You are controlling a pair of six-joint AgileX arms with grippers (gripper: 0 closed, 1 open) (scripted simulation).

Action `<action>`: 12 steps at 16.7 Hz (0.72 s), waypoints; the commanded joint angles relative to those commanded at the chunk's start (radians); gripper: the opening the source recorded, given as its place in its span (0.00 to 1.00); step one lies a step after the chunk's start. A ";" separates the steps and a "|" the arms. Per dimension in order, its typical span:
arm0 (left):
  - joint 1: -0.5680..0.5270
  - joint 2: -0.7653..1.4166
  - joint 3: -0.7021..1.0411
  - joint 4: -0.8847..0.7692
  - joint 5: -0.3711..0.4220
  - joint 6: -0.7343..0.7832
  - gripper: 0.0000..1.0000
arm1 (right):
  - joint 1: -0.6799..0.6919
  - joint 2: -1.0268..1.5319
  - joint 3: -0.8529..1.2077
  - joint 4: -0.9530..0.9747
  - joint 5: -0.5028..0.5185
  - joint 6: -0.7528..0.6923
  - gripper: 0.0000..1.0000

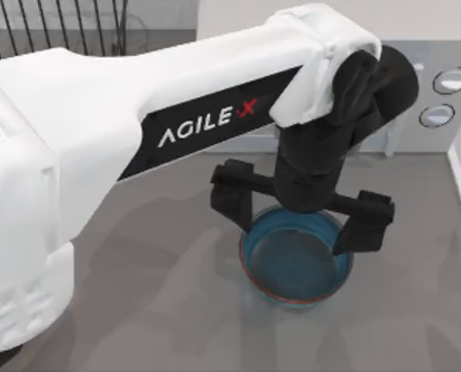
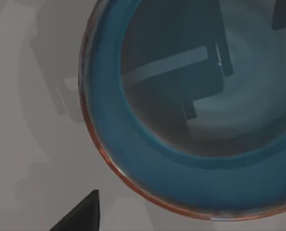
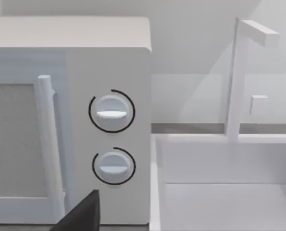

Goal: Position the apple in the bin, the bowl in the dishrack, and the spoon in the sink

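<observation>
Grey counter [image 1: 137, 310] fills the lower part of the top view, with the black bars of the dishrack [image 1: 52, 27] in the upper left of the frame and a white microwave [image 1: 439, 93] with two round knobs at the upper right.

A little right of centre and low in that frame sits the bowl [image 1: 296, 267], teal-blue with a thin reddish-brown rim, upright on the counter. The left arm [image 1: 98, 155] reaches across from the left edge, and the left gripper [image 1: 300, 221] hangs directly over the bowl. Its black fingers [image 1: 366, 225] are spread wide, one above the bowl's left rim and the other above its right rim; whether either touches the rim cannot be told.

From the left wrist view the bowl [image 2: 133, 159] is seen close from above, its inside holding a shadow, and one dark fingertip [image 2: 82, 214] shows at the lower left over bare counter, apart from the rim.

From the right wrist view come the microwave [image 3: 109, 134], a white sink [image 3: 219, 192] just beside it and a tall faucet [image 3: 236, 72]; a dark fingertip [image 3: 82, 214] shows low in that frame, and the state of the right gripper cannot be told.
</observation>
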 joint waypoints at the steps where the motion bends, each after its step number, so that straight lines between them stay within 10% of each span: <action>1: -0.020 0.060 0.093 -0.047 -0.003 -0.044 1.00 | 0.000 0.000 0.000 0.000 0.000 0.000 1.00; 12: -0.094 0.381 0.726 -0.293 -0.037 -0.376 1.00 | 0.000 0.000 0.000 0.000 0.000 0.000 1.00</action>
